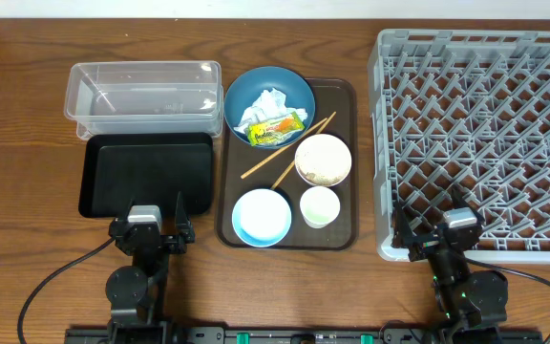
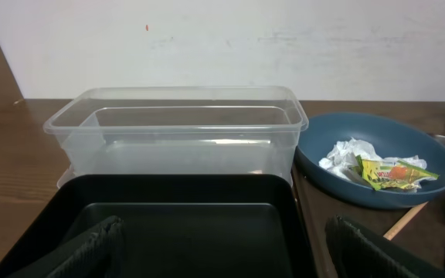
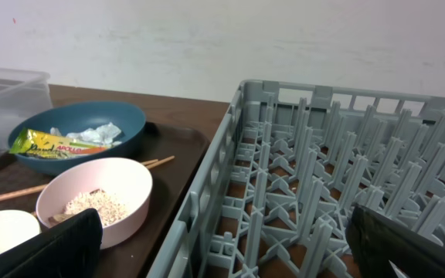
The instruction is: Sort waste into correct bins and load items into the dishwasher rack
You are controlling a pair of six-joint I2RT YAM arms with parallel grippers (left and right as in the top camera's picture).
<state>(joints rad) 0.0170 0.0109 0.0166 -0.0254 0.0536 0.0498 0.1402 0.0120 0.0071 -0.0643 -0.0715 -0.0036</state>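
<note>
The large dark blue bowl on the brown serving tray holds a crumpled white tissue and a yellow-green wrapper. The cream bowl holds white rice-like scraps. Two chopsticks lie across the tray. The light blue bowl and white cup stand at its front. The clear tub and black tray lie to the left. The grey rack is at the right. My left gripper is open at the black tray's near edge. My right gripper is open at the rack's front left corner.
The brown serving tray lies between the bins and the rack. Bare wooden table shows around them. Both arm bases sit at the table's front edge.
</note>
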